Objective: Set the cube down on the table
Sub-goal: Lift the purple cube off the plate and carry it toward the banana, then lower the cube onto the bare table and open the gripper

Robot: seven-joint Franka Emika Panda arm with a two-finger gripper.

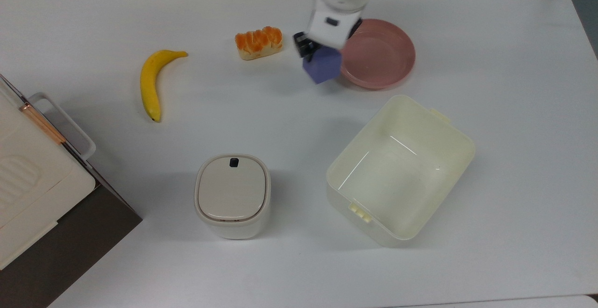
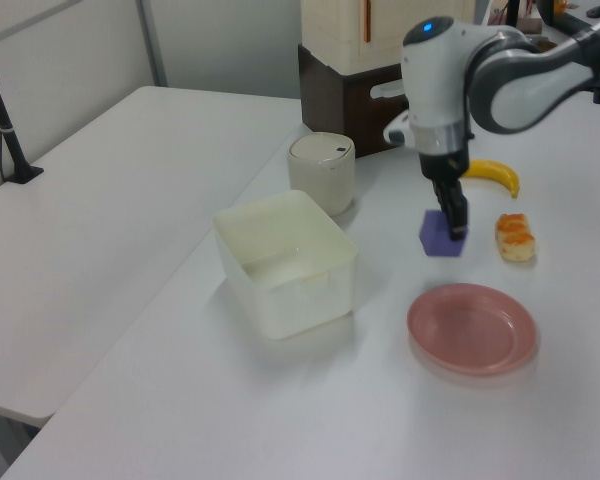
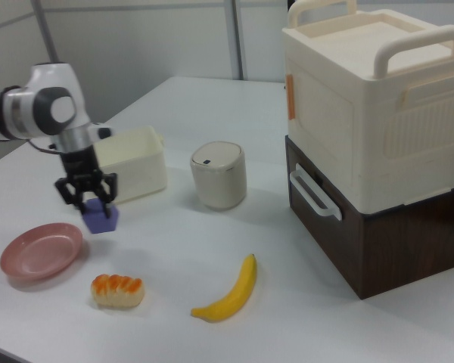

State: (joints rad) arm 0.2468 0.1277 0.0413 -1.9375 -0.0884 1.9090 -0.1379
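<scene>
One end effector [image 1: 312, 52] grips the one cube [image 1: 322, 67] above the surface [image 1: 514, 111], between one plate [image 1: 383, 55] and one bread roll [image 1: 259, 42]. One banana [image 1: 152, 82], one bin [image 1: 402, 170], one lidded canister [image 1: 232, 195].

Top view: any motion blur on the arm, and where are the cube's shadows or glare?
Top view: the white arm housing is smeared, the gripper and small matte purple-blue cube slightly soft, with a faint shadow on the white table below the cube; thin glare streaks inside the cream plastic bin. Left view: the cube is fairly sharp. Right view: a soft shadow under the cube.
</scene>
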